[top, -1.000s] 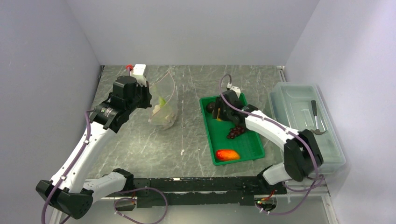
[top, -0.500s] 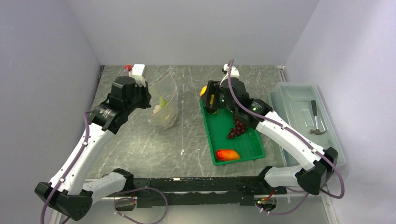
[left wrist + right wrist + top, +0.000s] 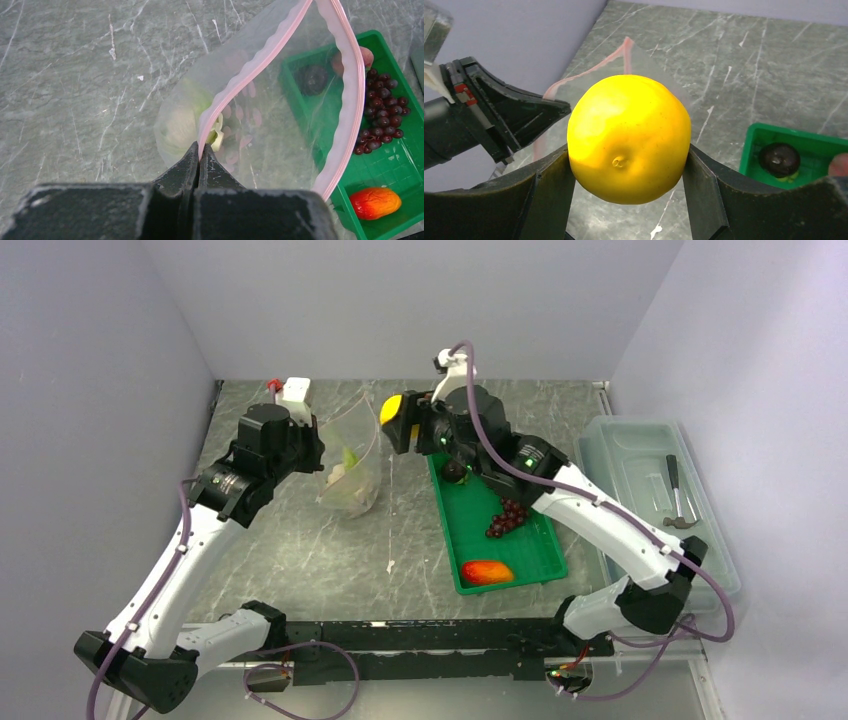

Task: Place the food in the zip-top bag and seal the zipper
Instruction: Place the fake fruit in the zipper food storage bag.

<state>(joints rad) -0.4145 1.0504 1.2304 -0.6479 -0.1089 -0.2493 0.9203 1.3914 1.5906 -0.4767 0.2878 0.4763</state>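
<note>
The clear zip-top bag (image 3: pixel 352 468) stands on the table with its mouth held open. My left gripper (image 3: pixel 318 445) (image 3: pixel 200 150) is shut on the pink zipper (image 3: pixel 272 47) at the bag's near rim. Pale lettuce (image 3: pixel 187 117) lies inside the bag. My right gripper (image 3: pixel 398 423) (image 3: pixel 628 150) is shut on the yellow lemon (image 3: pixel 392 410) (image 3: pixel 629 137), in the air just right of the bag's mouth. In the green tray (image 3: pixel 535 560) lie the grape bunch (image 3: pixel 508 517), the red-orange fruit (image 3: pixel 487 571) and the small dark fruit (image 3: pixel 455 472).
A large clear lidded box (image 3: pixel 640 455) with a grey hammer (image 3: pixel 677 495) inside stands at the right edge. A small white camera mount sits on my left wrist. Grey walls close in the table on three sides.
My right arm has lifted the lemon out of the tray and carried it left and up, over to the bag's mouth. The left arm and the bag have stayed still.
</note>
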